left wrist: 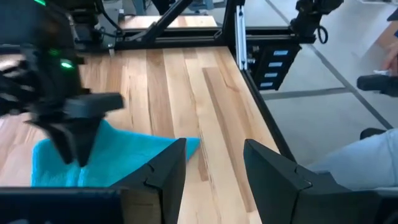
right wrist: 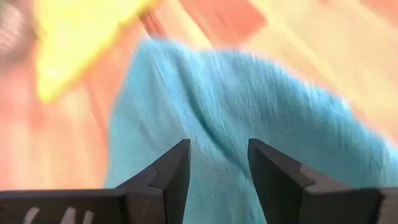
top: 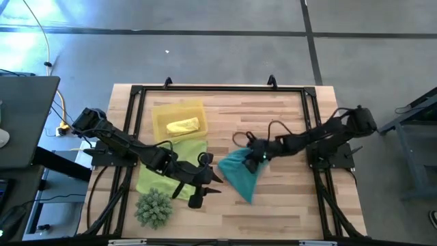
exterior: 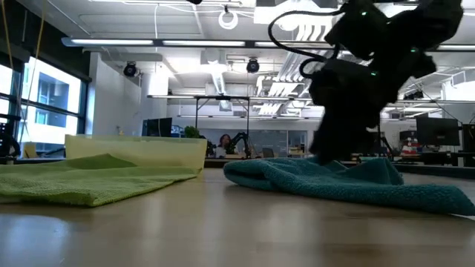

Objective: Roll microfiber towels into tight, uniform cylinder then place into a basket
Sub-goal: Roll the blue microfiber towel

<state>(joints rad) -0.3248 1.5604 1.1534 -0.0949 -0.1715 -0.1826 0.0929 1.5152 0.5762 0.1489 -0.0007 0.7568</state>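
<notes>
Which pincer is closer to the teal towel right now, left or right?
Right. The right pincer hangs directly over the teal towel, fingers open above its upper edge. The left pincer sits open just beside the towel's left edge, over bare wood.

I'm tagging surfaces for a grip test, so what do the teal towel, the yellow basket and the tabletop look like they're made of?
Teal towel: soft, matte, fuzzy cloth, probably microfiber; it slumps in limp folds.
Yellow basket: likely smooth plastic; its low walls look translucent and hold a straight edge.
Tabletop: wood, seemingly butcher-block strips with visible grain and a light sheen.
</notes>
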